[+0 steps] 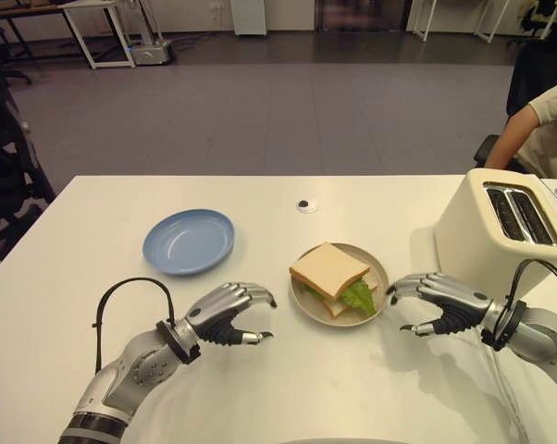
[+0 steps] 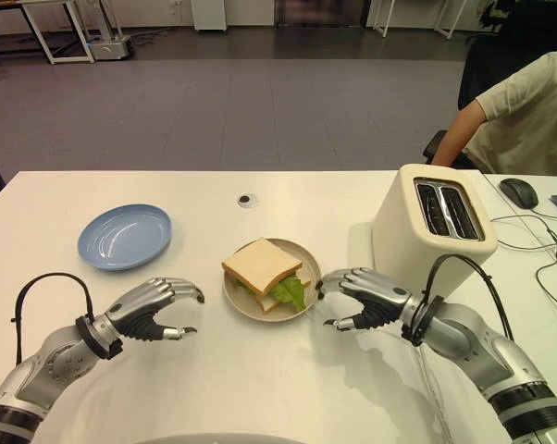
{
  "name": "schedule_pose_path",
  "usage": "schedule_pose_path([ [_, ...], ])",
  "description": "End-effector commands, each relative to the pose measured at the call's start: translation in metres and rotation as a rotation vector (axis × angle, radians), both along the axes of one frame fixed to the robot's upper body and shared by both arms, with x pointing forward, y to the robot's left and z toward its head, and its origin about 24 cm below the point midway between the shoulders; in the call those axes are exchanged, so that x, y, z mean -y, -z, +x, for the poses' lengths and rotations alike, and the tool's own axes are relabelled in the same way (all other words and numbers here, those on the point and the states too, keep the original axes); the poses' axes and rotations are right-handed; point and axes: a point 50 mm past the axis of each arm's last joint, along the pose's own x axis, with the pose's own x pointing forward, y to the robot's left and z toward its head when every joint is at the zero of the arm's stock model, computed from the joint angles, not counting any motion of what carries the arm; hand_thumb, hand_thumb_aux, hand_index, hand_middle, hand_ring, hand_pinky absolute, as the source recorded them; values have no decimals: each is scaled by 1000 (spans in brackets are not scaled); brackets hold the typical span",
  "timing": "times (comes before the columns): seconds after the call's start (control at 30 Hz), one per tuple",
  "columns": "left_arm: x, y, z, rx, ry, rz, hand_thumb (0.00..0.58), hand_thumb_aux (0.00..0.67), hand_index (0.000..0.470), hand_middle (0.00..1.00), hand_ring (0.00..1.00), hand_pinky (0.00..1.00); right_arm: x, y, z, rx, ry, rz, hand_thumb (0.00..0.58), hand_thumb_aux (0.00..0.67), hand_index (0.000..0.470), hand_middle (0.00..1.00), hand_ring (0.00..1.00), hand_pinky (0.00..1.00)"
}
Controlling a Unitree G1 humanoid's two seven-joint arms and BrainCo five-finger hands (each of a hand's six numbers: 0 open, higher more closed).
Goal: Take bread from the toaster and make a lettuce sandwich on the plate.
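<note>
Blue plate (image 1: 189, 241) and computer mouse (image 2: 518, 192) on white table (image 1: 93, 213)

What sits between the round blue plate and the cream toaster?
A round beige plate carrying the white-bread and lettuce sandwich, set slightly nearer the robot; both eye views show it.

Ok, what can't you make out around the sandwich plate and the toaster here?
Cream toaster: its slots are dark in both eye views, so any bread left inside is hidden.
White-bread lettuce sandwich: the top slice covers most of the lettuce and bottom slice.
Small dark round spot: too small to identify.
</note>
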Motion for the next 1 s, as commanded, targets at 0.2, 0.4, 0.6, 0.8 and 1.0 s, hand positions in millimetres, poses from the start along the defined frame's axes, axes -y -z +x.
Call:
schedule_pose_path([
  [0.2,55,60,16,-61,88,151,580,670,470,1000,1000,1000,-59,92,0,-89,32,-9,580,670,470,961,961,961],
  [0.4,52,75,72,155,-47,365,580,670,470,1000,1000,1000,-47,128,36,-87,293,-80,580,670,470,976,976,976],
  [0.6,45,64,104,307,-126,390,580,670,470,1000,1000,1000,-67,114,67,69,320,-27,580,670,470,957,957,957],
  [0.8,38,49,88,363,-131,186,580,670,470,1000,1000,1000,-65,90,68,233,276,104,288,194,136,545,545,545],
  [1.0,12,0,11,245,-196,-441,387,284,199,0,0,0,-47,34,30,221,285,649,0,0,0,0,0,0],
])
